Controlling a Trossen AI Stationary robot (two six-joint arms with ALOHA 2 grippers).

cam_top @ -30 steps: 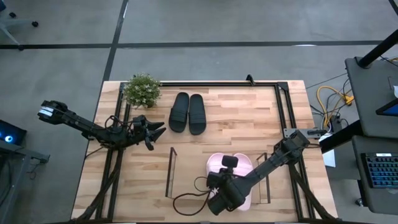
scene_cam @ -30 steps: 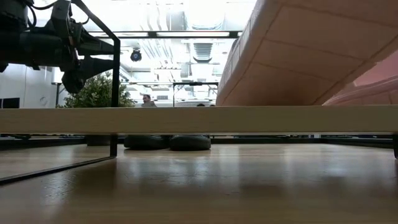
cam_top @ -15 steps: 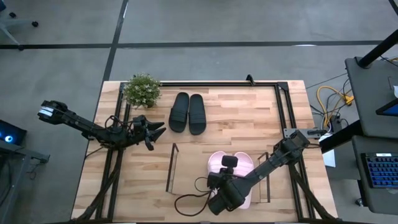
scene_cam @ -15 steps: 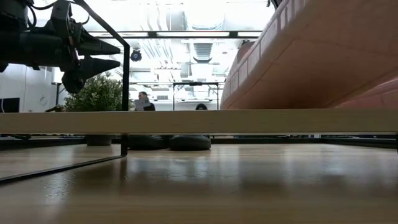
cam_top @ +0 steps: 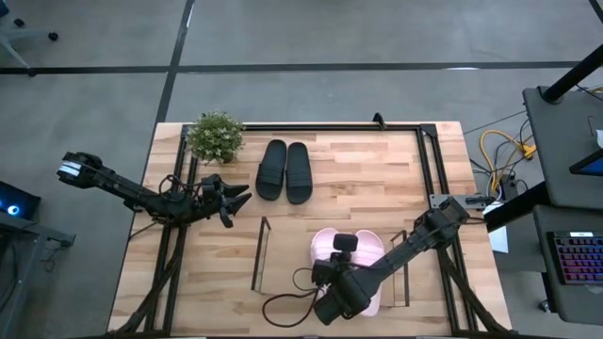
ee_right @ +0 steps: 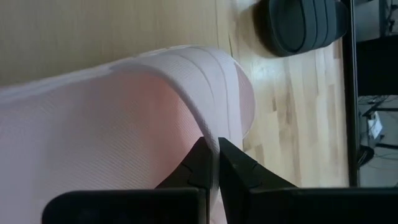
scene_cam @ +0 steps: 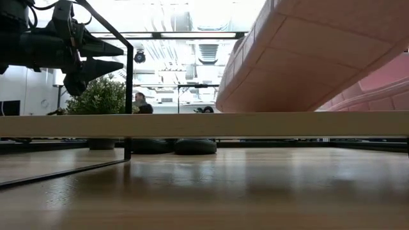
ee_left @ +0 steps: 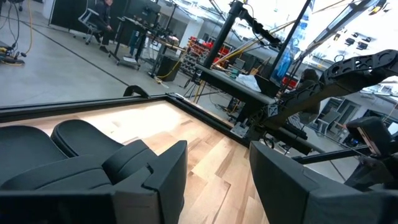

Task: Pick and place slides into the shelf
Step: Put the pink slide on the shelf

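We look down on a wooden table (cam_top: 377, 179) with the shelf (cam_top: 287, 259) as our landmark, a low light-wood board with thin dark upright frames at its ends, lying at the near middle of the table. On the right half of the shelf sit the two pale pink slides (cam_top: 344, 250), side by side. The right gripper (cam_top: 332, 282) is down over the left pink slide (ee_right: 93, 130), and from its wrist camera we see its two dark fingers (ee_right: 199, 167) pinched nearly together on the thin edge of that slide's broad strap. From table height, the pink slide's sole (scene_cam: 319, 57) appears tilted, its one end raised above the shelf board.

Beyond the shelf, toward the far edge of the table, the black pair of slides (cam_top: 285, 170) rests flat, touching each other. A small potted plant (cam_top: 216, 137) stands left of them at the far left corner.

The left gripper (cam_top: 236, 201) hangs in the air left of the shelf, near the black pair, its fingers (ee_left: 155, 180) spread apart and holding nothing.
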